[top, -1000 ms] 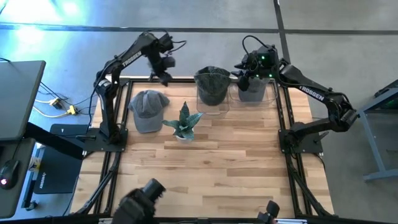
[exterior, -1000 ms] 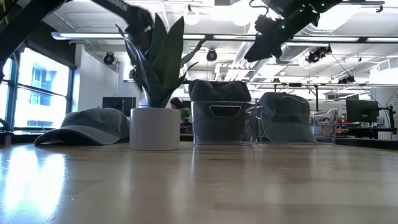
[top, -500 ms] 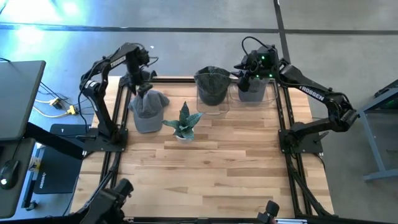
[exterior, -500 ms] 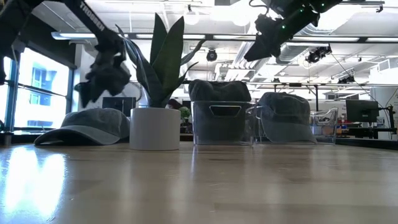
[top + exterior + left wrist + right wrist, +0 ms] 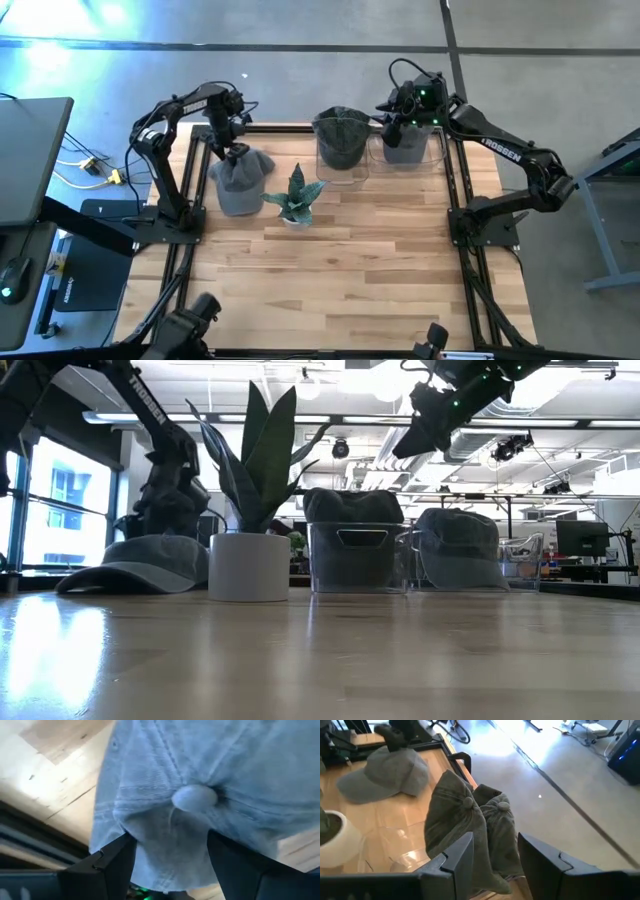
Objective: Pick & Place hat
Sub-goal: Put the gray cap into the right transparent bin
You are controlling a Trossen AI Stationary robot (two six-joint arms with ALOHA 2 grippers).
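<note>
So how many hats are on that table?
4. One grey cap lies flat under the left arm, beside the potted plant. Three more stand in the clear bins: two dark, one grey. Others could be hidden underneath.

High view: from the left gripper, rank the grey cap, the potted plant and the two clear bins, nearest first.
1. Grey cap, directly under left gripper.
2. Potted plant, beside the cap.
3. Middle clear bin, back centre.
4. Right clear bin, under right gripper.

"TROSSEN" reads in white on the right arm (image 5: 499, 151).
</note>
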